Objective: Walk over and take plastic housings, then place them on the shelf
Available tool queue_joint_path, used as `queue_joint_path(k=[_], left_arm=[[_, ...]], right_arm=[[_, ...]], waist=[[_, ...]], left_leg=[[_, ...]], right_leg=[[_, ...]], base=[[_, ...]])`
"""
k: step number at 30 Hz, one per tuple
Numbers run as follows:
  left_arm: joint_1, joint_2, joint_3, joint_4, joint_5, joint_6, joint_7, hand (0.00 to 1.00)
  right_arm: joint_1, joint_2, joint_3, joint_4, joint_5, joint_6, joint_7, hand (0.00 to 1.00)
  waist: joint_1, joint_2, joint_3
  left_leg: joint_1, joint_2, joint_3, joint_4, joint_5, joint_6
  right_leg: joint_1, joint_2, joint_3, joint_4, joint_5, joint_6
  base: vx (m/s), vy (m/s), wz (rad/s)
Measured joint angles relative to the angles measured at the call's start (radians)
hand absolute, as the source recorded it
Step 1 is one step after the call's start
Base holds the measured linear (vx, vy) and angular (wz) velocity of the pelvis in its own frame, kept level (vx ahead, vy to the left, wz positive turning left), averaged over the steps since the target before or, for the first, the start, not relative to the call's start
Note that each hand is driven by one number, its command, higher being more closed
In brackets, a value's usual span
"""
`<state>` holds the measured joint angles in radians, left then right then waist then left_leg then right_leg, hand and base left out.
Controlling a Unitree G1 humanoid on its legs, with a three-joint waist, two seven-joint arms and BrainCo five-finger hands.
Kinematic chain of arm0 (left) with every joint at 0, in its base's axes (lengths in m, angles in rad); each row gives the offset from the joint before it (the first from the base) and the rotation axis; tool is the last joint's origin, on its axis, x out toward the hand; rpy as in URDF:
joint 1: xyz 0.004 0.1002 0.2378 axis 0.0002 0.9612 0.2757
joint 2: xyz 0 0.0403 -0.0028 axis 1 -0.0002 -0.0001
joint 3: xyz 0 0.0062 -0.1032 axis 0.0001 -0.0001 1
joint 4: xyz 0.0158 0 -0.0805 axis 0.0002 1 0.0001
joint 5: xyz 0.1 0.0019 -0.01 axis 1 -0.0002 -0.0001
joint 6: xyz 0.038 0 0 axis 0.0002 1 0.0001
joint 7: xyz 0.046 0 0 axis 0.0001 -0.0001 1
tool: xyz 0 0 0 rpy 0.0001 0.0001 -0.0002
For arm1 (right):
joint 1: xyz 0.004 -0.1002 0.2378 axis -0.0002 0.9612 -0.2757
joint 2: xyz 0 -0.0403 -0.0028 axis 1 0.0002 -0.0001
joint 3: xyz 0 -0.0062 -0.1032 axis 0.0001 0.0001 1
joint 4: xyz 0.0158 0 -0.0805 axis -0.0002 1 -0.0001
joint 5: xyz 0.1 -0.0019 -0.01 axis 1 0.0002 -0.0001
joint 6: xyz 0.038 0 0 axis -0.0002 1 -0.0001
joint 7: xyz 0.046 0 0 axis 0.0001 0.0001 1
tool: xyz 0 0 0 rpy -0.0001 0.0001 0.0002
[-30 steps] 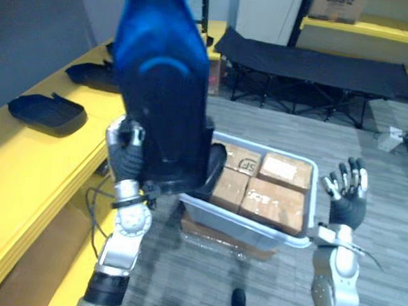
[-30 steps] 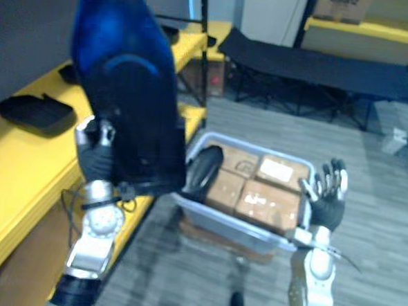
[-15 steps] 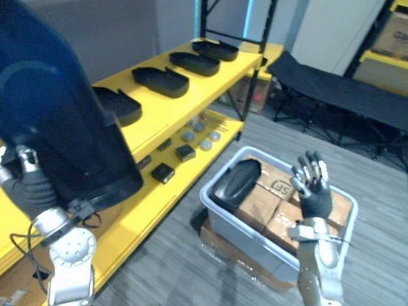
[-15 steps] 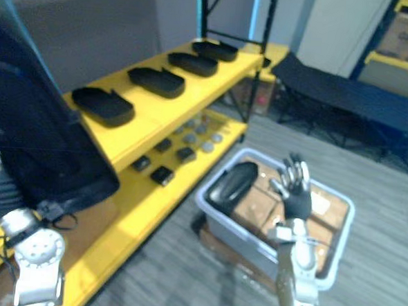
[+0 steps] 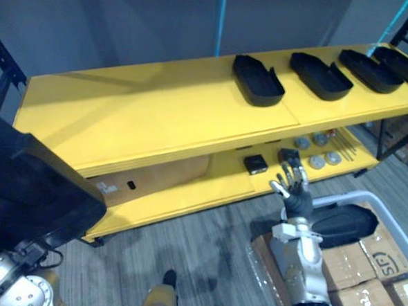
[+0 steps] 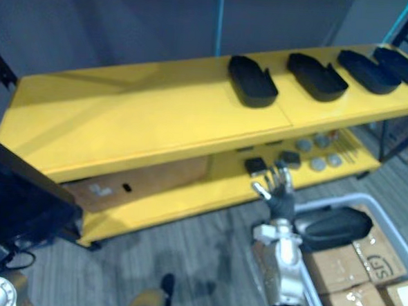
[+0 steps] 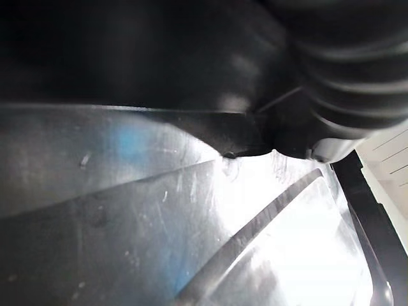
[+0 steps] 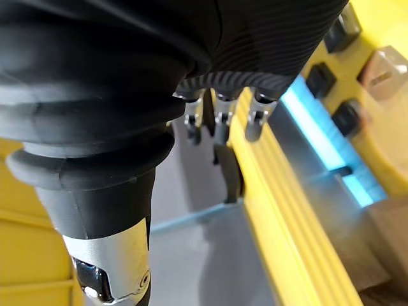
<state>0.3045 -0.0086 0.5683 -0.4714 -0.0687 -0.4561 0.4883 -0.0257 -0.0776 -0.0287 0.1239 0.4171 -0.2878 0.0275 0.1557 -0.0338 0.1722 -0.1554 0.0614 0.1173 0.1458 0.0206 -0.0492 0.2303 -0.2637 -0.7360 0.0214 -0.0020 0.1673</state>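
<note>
A big dark plastic housing [image 5: 28,191] fills the lower left corner, held up off the floor by my left hand. In the left wrist view that hand's dark cover [image 7: 344,76] lies against the housing's glossy inner face [image 7: 127,210]. Several more black housings [image 5: 257,80] lie in a row on the yellow shelf's top board [image 5: 158,115], toward its right end. Another housing [image 5: 338,224] rests in the grey bin [image 5: 395,206]. My right hand [image 5: 295,193] is raised in front of the lower shelf, open and empty, its fingers [image 8: 220,121] straight.
Small dark and grey parts [image 5: 318,160] and a cardboard sheet [image 5: 161,175] lie on the lower shelf board. Cardboard boxes [image 5: 385,251] fill the bin at lower right. A black rack post [image 5: 1,78] stands at the shelf's left end. Grey floor runs in front.
The camera has swung round to face the yellow shelf; the bin now sits at lower right. The held housing shows lower at the left edge. The right hand stays raised and open.
</note>
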Motion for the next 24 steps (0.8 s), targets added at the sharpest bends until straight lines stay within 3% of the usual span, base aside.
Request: queue_joint_path(k=[2,4,6,7,10,17,19,21,22,23,24], left_arm=[[0.001,0.000,-0.001,0.000,0.000,0.000,-0.003,1.00],[0.006,0.005,-0.020,-0.001,-0.003,0.000,-0.038,1.00],[-0.051,0.087,-0.123,0.028,-0.023,-0.001,-0.153,1.00],[-0.109,0.132,-0.182,0.064,-0.020,0.001,-0.204,1.00],[-0.118,0.141,-0.198,0.071,-0.021,0.013,-0.243,1.00],[-0.018,0.134,-0.195,0.059,-0.044,0.023,-0.305,1.00],[-0.009,0.129,-0.186,0.037,-0.043,0.019,-0.315,1.00],[-0.012,0.121,-0.170,0.010,-0.042,0.019,-0.318,1.00],[-0.012,0.120,-0.153,-0.020,-0.041,0.019,-0.324,1.00],[-0.014,0.119,-0.148,-0.037,-0.041,0.018,-0.324,1.00],[-0.030,0.111,-0.147,-0.041,-0.041,0.006,-0.323,1.00]], right_arm=[[0.000,0.000,0.001,0.000,0.000,-0.001,0.000,0.00],[-0.001,0.002,-0.001,-0.004,-0.001,-0.004,-0.001,0.00],[0.070,0.001,-0.069,-0.078,-0.008,-0.003,0.015,0.00],[0.104,-0.001,-0.109,-0.118,-0.009,-0.012,0.016,0.00],[0.079,0.000,-0.116,-0.115,-0.019,-0.013,0.019,0.00],[0.083,0.001,-0.106,-0.116,-0.029,-0.008,0.040,0.00],[0.101,0.007,-0.107,-0.117,-0.030,-0.008,0.039,0.00],[0.107,0.015,-0.128,-0.117,-0.030,-0.009,0.038,0.00],[0.118,0.021,-0.145,-0.118,-0.030,-0.011,0.037,0.00],[0.126,0.019,-0.157,-0.119,-0.030,-0.014,0.036,0.00],[0.135,0.005,-0.166,-0.117,-0.030,-0.016,0.036,0.00]], waist=[[0.000,0.004,0.002],[-0.008,0.008,0.016],[-0.070,0.020,0.028],[-0.066,-0.004,0.023],[-0.060,-0.015,0.037],[-0.034,-0.020,0.043],[-0.034,-0.028,0.045],[-0.043,-0.050,0.053],[-0.048,-0.069,0.051],[-0.056,-0.069,0.046],[-0.059,-0.051,0.045]], left_leg=[[-0.002,0.002,0.000,0.001,-0.001,0.001],[-0.012,-0.012,-0.024,0.003,-0.004,-0.003],[-0.056,-0.062,-0.181,0.033,-0.010,0.017],[-0.054,-0.096,-0.225,-0.013,0.028,0.020],[-0.064,-0.120,-0.256,-0.055,0.095,0.008],[0.016,-0.121,-0.240,-0.089,0.079,0.013],[0.017,-0.131,-0.198,-0.105,0.072,0.014],[0.009,-0.147,-0.155,-0.076,0.055,0.048],[-0.002,-0.173,-0.121,-0.017,0.003,0.079],[-0.001,-0.180,-0.113,0.002,-0.028,0.076],[-0.005,-0.179,-0.122,0.038,-0.043,0.072]], right_leg=[[-0.002,0.002,0.000,0.000,0.000,0.000],[-0.011,0.003,0.061,0.047,-0.067,-0.013],[-0.066,0.101,0.383,0.121,-0.231,-0.109],[-0.090,0.102,0.440,0.176,-0.275,-0.119],[-0.096,0.092,0.403,0.204,-0.273,-0.072],[-0.021,0.085,0.412,0.186,-0.266,-0.062],[-0.021,0.067,0.406,0.162,-0.306,-0.089],[-0.035,0.036,0.409,0.188,-0.340,-0.130],[-0.021,0.012,0.403,0.191,-0.347,-0.145],[-0.018,0.009,0.407,0.229,-0.341,-0.155],[-0.098,-0.012,0.439,0.420,-0.313,-0.197]], base=[[0.00,0.000,0.00],[-0.01,-0.013,0.44],[-0.03,-0.049,1.99],[0.02,-0.047,1.89],[0.08,-0.049,0.73],[0.05,-0.035,0.04],[-0.03,0.042,-0.11],[0.05,0.081,0.03],[0.16,0.068,-0.01],[0.17,0.139,0.11],[0.12,0.205,0.23]])
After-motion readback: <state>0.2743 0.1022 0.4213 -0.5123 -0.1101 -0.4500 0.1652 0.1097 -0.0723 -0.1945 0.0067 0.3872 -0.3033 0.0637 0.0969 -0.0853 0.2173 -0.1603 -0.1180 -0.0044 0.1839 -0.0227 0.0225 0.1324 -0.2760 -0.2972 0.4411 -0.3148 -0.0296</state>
